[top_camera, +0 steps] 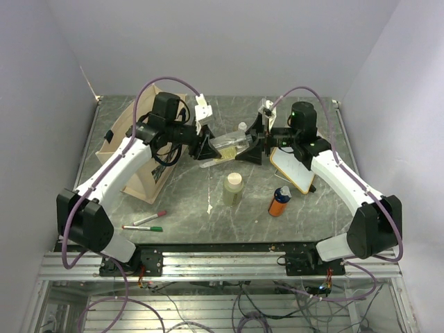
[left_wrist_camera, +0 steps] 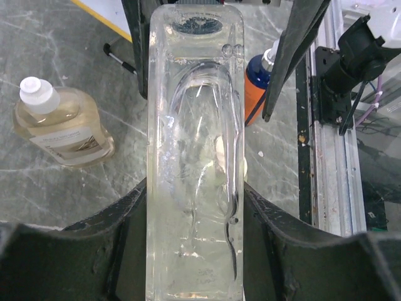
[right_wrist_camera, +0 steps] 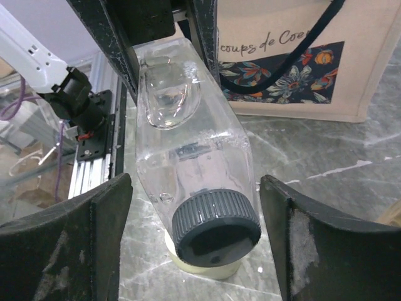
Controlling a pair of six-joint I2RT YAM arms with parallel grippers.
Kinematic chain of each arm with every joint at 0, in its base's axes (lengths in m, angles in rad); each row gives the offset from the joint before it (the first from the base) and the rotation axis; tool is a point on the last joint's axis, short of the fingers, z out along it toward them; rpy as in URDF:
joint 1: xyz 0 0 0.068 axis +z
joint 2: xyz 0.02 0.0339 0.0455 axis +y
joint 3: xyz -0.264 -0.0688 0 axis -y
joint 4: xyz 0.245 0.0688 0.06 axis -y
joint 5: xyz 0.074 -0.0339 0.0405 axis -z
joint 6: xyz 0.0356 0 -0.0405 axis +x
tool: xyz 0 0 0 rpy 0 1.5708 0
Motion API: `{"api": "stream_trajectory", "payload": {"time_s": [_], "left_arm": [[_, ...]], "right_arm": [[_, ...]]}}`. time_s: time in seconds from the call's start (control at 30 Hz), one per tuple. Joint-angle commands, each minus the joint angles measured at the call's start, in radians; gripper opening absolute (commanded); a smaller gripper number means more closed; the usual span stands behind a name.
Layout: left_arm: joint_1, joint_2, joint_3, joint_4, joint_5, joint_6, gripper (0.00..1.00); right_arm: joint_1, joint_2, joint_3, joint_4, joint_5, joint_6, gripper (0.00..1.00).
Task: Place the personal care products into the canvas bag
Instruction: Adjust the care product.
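Note:
The clear bottle [top_camera: 229, 144] with the black cap [right_wrist_camera: 216, 227] hangs lying sideways in the air between the two arms. My left gripper [top_camera: 208, 147] [left_wrist_camera: 194, 244] is shut on its base end. My right gripper [top_camera: 254, 148] [right_wrist_camera: 195, 238] stands open around the cap end, with a gap on each side. The canvas bag [top_camera: 128, 156] [right_wrist_camera: 301, 69] stands at the left, behind the left arm. On the table are the pale green bottle [top_camera: 233, 189], the orange bottle [top_camera: 279, 201] [left_wrist_camera: 255, 84] and the amber bottle [left_wrist_camera: 62, 128].
A wood-framed whiteboard [top_camera: 295, 173] lies under the right arm. A red marker [top_camera: 149, 218] and a green marker [top_camera: 142, 227] lie near the front left edge. The metal rail [top_camera: 222, 267] runs along the near edge.

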Motion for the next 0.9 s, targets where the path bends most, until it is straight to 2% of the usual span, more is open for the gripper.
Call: {"api": "stream_trajectory", "payload": {"time_s": [0.0, 0.13, 0.17, 0.2, 0.23, 0.27, 0.33, 0.47, 0.53, 0.6, 0.87], "left_arm": [[-0.005, -0.066, -0.005, 0.18, 0.108, -0.063, 0.07], [-0.005, -0.063, -0.032, 0.214, 0.097, -0.079, 0.07], [-0.005, -0.059, -0.042, 0.221, 0.094, -0.082, 0.07], [-0.005, -0.053, -0.049, 0.223, 0.089, -0.081, 0.07], [-0.005, -0.048, -0.054, 0.223, 0.083, -0.079, 0.07], [-0.004, -0.041, -0.055, 0.221, 0.077, -0.076, 0.08], [-0.001, -0.033, -0.049, 0.202, 0.055, -0.065, 0.19], [0.015, -0.042, -0.001, 0.106, -0.069, -0.016, 0.58], [0.017, -0.058, 0.014, 0.065, -0.171, 0.009, 0.7], [0.018, -0.081, 0.018, 0.044, -0.275, 0.029, 0.98], [0.019, -0.183, 0.042, -0.05, -0.596, 0.05, 0.99]], "right_arm": [[-0.006, -0.007, -0.043, 0.166, -0.063, 0.109, 0.75], [-0.006, 0.005, -0.053, 0.272, -0.088, 0.214, 0.51], [-0.005, 0.008, -0.053, 0.288, -0.089, 0.231, 0.4], [-0.006, 0.011, -0.054, 0.303, -0.086, 0.245, 0.2], [-0.006, 0.014, -0.053, 0.312, -0.076, 0.26, 0.04], [-0.005, 0.017, -0.05, 0.313, -0.065, 0.267, 0.0], [-0.006, 0.027, -0.028, 0.261, -0.04, 0.234, 0.0], [-0.013, 0.045, 0.058, 0.088, 0.044, 0.12, 0.0], [-0.018, 0.052, 0.083, 0.054, 0.092, 0.107, 0.0], [-0.018, 0.063, 0.11, 0.019, 0.13, 0.089, 0.0], [-0.004, 0.132, 0.257, -0.217, 0.316, -0.053, 0.0]]}}
